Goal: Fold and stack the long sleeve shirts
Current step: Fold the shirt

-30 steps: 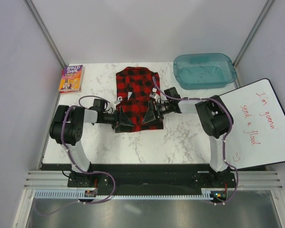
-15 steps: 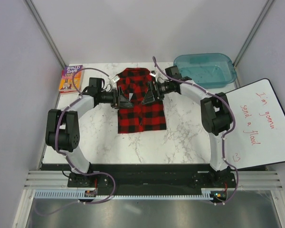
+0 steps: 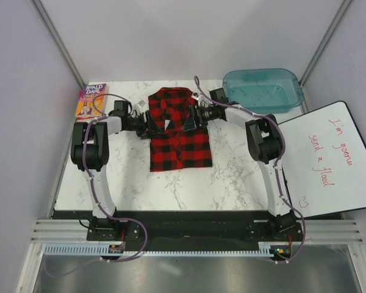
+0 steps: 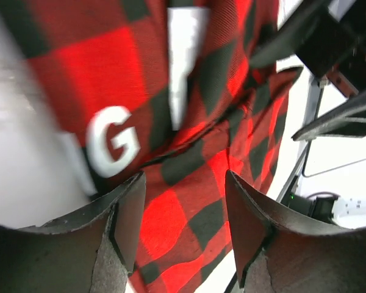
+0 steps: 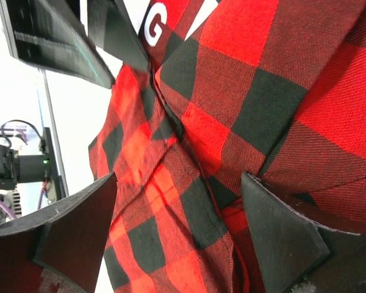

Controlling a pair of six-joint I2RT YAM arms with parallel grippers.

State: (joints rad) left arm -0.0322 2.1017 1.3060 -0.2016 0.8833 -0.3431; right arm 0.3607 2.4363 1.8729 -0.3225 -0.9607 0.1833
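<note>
"Where was the garment lying?"

"The soft red-and-black buffalo-check long-sleeve shirt (image 3: 182, 143) lay folded into a flat rectangle in the middle of the white marbled table (image 3: 232, 177)."

"And the jaws?"

"The left gripper (image 3: 151, 124) and right gripper (image 3: 191, 118) sat at its far flanks, both with jaws apart and pinching nothing I could see."

"How would it handle?"

"Light and limp, and apt to sag open. I'd pinch the doubled side edges, both at once. Beyond it lay a colourful paperback book (image 3: 91, 101) and a teal plastic tub (image 3: 262, 90)."

Bright even light, soft shadows, left wrist view blurred, right wrist sharp
</note>
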